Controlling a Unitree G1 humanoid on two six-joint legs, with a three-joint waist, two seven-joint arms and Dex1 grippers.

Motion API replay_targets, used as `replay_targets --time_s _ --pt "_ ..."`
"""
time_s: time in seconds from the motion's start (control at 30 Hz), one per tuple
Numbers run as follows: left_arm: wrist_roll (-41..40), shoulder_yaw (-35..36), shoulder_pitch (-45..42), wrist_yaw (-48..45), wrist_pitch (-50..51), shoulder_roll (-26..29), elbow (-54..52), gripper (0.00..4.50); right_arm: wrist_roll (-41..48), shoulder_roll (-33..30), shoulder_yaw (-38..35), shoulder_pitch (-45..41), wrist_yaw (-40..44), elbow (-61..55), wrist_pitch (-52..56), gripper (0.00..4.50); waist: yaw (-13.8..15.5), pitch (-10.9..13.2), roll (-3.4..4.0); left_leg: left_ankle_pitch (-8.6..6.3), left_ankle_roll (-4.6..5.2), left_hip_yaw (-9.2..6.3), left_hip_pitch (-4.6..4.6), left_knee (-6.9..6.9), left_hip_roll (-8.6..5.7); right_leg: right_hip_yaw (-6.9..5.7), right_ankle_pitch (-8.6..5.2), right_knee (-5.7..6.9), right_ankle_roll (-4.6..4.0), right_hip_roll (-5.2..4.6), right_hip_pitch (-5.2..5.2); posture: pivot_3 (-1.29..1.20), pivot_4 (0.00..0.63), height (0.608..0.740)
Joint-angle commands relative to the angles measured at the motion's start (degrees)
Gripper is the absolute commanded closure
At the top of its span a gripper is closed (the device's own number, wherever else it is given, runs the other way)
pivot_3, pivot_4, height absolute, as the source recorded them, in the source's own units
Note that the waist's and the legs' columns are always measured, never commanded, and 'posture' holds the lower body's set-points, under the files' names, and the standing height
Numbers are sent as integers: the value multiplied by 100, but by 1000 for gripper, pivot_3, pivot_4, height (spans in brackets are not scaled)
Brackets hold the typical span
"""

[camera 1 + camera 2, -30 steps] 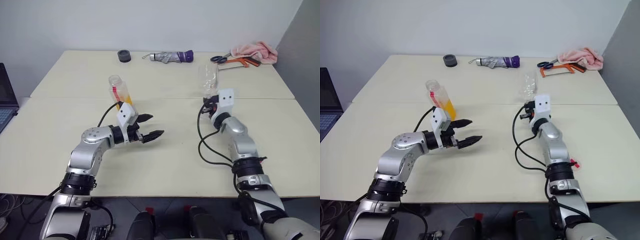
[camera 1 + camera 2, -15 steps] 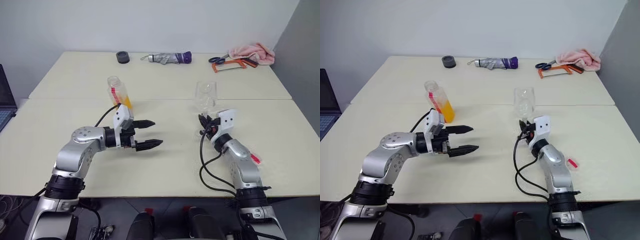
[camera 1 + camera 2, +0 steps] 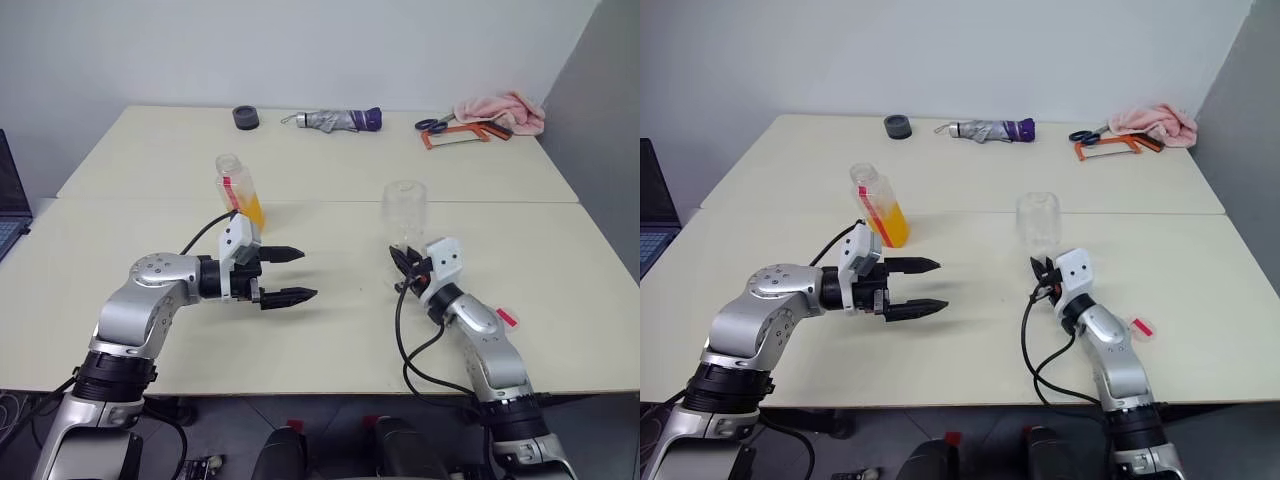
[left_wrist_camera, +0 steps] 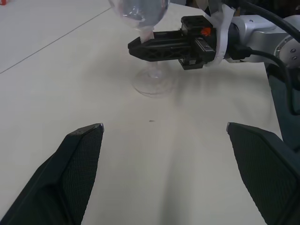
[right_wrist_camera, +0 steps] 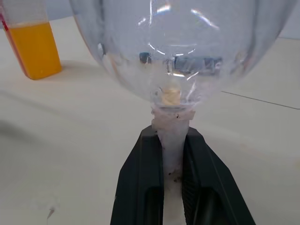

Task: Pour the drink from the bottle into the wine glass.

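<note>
The bottle [image 3: 239, 190] stands upright on the table at the left, its lower half holding the orange drink [image 5: 35, 52]. My left gripper [image 3: 308, 273] hovers open and empty in front of the bottle and to its right, pointing towards the wine glass. The clear wine glass [image 3: 404, 209] is held upright right of centre with its foot [image 4: 152, 87] just above the table. My right gripper [image 5: 172, 134] is shut on the wine glass's stem just under the bowl. The bowl looks empty.
Along the table's far edge lie a black round object [image 3: 245, 116], a folded umbrella [image 3: 335, 117], scissors [image 3: 432, 124], an orange hacksaw [image 3: 465, 134] and a pink towel [image 3: 503, 107]. A laptop [image 3: 8, 200] sits at the far left.
My right gripper has brought the wine glass down and back towards me, still held just above the table. My left gripper has drawn back a little and turned further right, still open.
</note>
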Motion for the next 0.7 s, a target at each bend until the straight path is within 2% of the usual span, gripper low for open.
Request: replay_targets --time_s 0.03,0.17,0.4,0.7 --pt "5 7 -53 -59 -125 20 -42 0 -135 -84 252 324 90 346 453 4329 -2 -2 -2 0 0 2 2 0 0 2 0 0 0 0 1 0 150 740" --pt "7 12 -113 -33 -152 -21 -5 0 -74 1 86 11 -41 362 241 4329 -9 -1 -1 0 0 3 10 0 5 4 -3 1 6 8 5 0 150 740" --pt "-79 198 -181 21 -136 20 43 0 186 317 -179 -1110 -110 525 -270 4329 -26 22 28 0 0 5 1 1 9 8 0 5 1 15 -10 0 150 740" --pt "-107 465 -399 469 15 9 -5 0 -64 756 -32 -2358 -12 2682 -1275 4329 -14 26 33 -1 0 1 -22 -5 5 1 2 -2 -5 5 -23 0 150 740"
